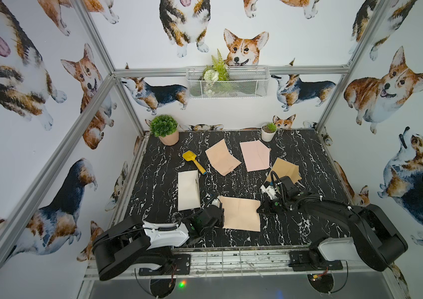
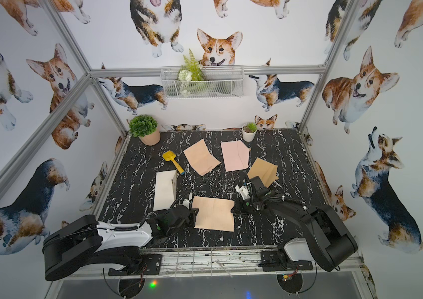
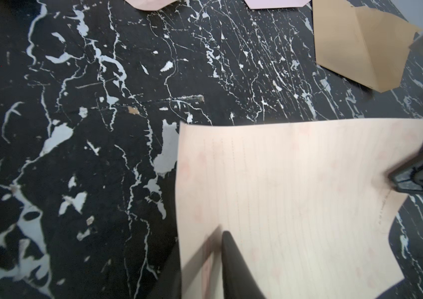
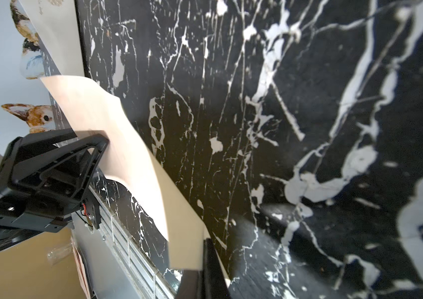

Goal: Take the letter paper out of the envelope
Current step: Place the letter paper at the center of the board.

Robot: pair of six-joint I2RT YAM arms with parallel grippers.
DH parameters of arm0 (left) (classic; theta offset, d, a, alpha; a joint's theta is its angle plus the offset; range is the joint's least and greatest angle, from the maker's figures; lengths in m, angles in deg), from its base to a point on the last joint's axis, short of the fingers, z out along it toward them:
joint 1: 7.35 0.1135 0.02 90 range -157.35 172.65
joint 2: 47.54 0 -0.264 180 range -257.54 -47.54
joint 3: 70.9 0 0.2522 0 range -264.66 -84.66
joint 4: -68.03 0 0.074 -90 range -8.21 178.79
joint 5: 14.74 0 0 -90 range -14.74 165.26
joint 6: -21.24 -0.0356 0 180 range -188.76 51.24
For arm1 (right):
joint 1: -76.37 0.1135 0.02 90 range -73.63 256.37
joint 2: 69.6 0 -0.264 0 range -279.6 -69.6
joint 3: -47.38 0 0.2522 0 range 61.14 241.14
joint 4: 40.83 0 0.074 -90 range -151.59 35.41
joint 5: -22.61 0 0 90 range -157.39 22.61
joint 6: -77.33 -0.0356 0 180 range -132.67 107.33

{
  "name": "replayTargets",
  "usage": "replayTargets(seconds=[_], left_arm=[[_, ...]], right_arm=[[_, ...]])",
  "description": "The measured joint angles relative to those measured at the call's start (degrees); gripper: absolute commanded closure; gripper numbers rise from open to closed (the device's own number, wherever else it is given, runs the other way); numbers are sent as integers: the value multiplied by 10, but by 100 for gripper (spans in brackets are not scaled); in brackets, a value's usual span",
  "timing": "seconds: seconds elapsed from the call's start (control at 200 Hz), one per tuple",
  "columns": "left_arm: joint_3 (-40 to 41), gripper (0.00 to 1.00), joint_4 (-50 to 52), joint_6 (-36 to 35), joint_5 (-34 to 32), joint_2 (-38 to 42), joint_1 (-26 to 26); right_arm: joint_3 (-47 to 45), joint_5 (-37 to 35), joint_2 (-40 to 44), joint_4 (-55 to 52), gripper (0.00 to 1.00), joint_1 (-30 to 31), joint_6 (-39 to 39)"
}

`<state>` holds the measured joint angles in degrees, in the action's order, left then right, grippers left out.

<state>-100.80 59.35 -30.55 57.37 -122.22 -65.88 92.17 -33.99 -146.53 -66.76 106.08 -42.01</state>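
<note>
Your letter paper (image 1: 240, 213) is out in the open at the front middle of the bench (image 1: 282, 233), slung between your two arms and clear of the brown envelope (image 1: 284, 169), which lies farther back behind your right wrist.

Your right arm comes from its front-right base with the elbow bulked out to the side. Its forearm runs low across the bench, and the right tool (image 1: 258, 210) points inward at the sheet's right edge. That tool is closed on the paper. In the left wrist view its tip (image 3: 396, 181) meets a puckered edge, and in the right wrist view the sheet curls up off the bench to the finger (image 4: 210, 259).

Your left arm is folded low at the front left, with the forearm stretched inward and the wrist turned so the left tool (image 1: 220, 213) faces the sheet's left edge. Its jaws stand a little apart. One finger (image 3: 231, 259) rests over the paper near that edge, and the other shows as a dark shape just off it, so you have no pinch there.
</note>
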Motion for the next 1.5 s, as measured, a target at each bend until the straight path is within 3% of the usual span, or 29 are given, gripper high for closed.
replayTargets(seconds=[0.35, 0.441, 0.566, 0.781, 0.951, 1.312, 1.497], left_arm=[[-12, 73, -2, 0, -1, -34, 0], [-14, 62, -2, 0, -2, -36, 0], [-14, 59, 0, 2, -11, -26, 0], [-16, 59, 11, 1, -21, -18, 0], [-19, 59, 28, -1, -26, -1, 0], [-42, 60, 104, -23, -47, 128, 0], [-82, 62, 95, -35, -21, 84, -3]], right_arm=[[6, -33, -8, -22, 100, 0, 16], [7, -42, -7, -30, 100, 0, 21], [7, -56, 3, -42, 93, 0, 23], [5, -62, 12, -46, 71, 0, 23], [16, -67, 41, -73, 67, 0, 23], [40, -106, 150, -146, 68, 0, 25], [48, -109, 155, -162, 85, 0, 25]])
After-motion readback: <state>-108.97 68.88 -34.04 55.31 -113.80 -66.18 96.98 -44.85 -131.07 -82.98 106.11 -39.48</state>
